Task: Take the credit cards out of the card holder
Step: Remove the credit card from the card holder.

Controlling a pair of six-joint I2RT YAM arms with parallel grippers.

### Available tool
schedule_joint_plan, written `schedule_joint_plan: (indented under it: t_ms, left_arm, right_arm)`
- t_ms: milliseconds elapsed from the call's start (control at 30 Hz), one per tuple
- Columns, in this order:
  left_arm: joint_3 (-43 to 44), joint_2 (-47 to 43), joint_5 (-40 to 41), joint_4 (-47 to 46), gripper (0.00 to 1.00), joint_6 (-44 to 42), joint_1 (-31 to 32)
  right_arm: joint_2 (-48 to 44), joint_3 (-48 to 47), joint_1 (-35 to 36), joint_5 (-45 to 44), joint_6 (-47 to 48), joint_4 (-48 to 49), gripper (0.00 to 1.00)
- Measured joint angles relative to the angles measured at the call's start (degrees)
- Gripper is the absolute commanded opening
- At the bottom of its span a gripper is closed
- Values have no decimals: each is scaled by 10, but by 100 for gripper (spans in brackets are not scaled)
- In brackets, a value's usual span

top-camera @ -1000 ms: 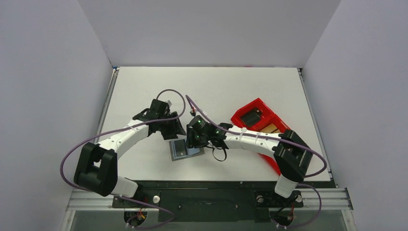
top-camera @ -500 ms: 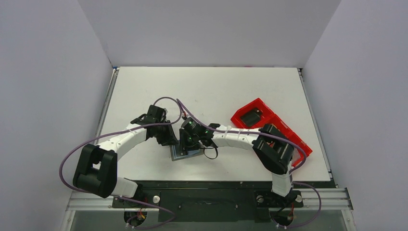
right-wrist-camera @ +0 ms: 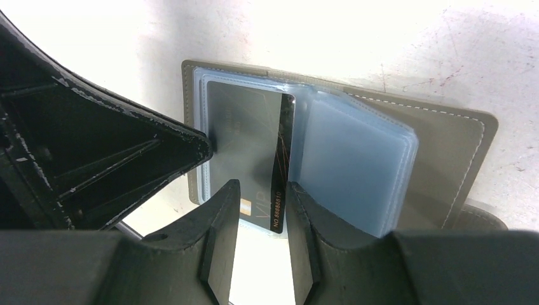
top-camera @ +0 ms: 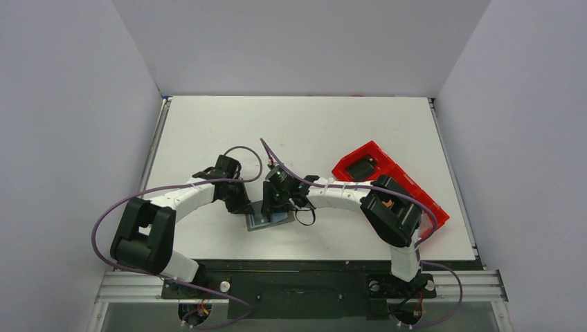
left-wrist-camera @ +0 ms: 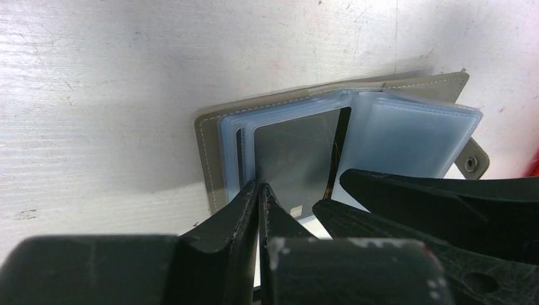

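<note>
The small taupe-grey bifold card holder (right-wrist-camera: pixel 457 159) lies open on the white table (top-camera: pixel 311 124), between the two arms near its front edge. A dark grey credit card (right-wrist-camera: pixel 245 140) with a gold chip sits in its left clear pocket. The right gripper (right-wrist-camera: pixel 262 197) is spread, its fingers straddling the card's black edge strip. The left gripper (left-wrist-camera: pixel 257 187) is pressed together at the pocket's rim; whether it pinches the sleeve cannot be told.

White table (top-camera: pixel 311 124), open grey card holder (top-camera: pixel 260 223) flat near its front middle, red tray (top-camera: pixel 370 146) toward the right
</note>
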State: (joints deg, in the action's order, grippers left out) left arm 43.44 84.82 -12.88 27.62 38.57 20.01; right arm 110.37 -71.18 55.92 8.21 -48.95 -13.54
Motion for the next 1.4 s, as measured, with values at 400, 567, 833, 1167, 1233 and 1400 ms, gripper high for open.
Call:
schedule_joint_plan:
  t_ms: [400,567,833,1167,1233,1400]
  left_arm:
    - [0,8,-2,-14,0,12,0]
    - [0,9,-3,-14,0,16,0]
    - [3,16,1,-32,0,32,19]
    - [7,23,6,-39,0,45,27]
    - [7,23,7,-39,0,47,28]
    - [7,23,8,-39,0,50,28]
  right_arm:
    - [0,46,-15,16,-19,57,27]
    - [-4,78,-29,53,-41,111,27]
    - [-4,114,-50,98,-74,182,23]
    - [-6,157,-65,125,-104,253,21]
    - [-6,168,-70,130,-111,273,22]
    - [-9,196,-80,142,-132,320,23]
